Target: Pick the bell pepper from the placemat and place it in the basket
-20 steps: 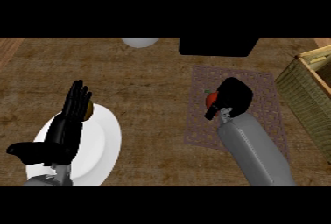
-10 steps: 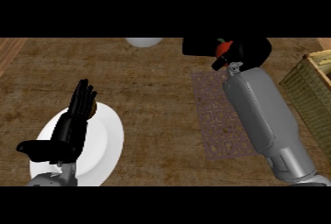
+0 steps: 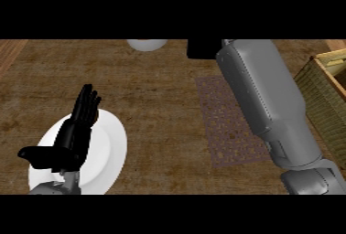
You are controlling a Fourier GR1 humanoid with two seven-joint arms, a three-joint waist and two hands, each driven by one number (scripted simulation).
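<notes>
Grey right forearm (image 3: 267, 100) now stretches farther up — pepper gone from view.

Dim, even light; faint soft shadow beside the white plate (image 3: 111, 151).

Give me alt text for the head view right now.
The right forearm stretches up across the placemat, its hand out of view. The left hand rests open over a white plate; a wicker basket stands at right.

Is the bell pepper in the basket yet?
Cannot tell. No pepper shows on the placemat, but the right hand is out of view past the top edge, and little of the basket interior shows.
</notes>
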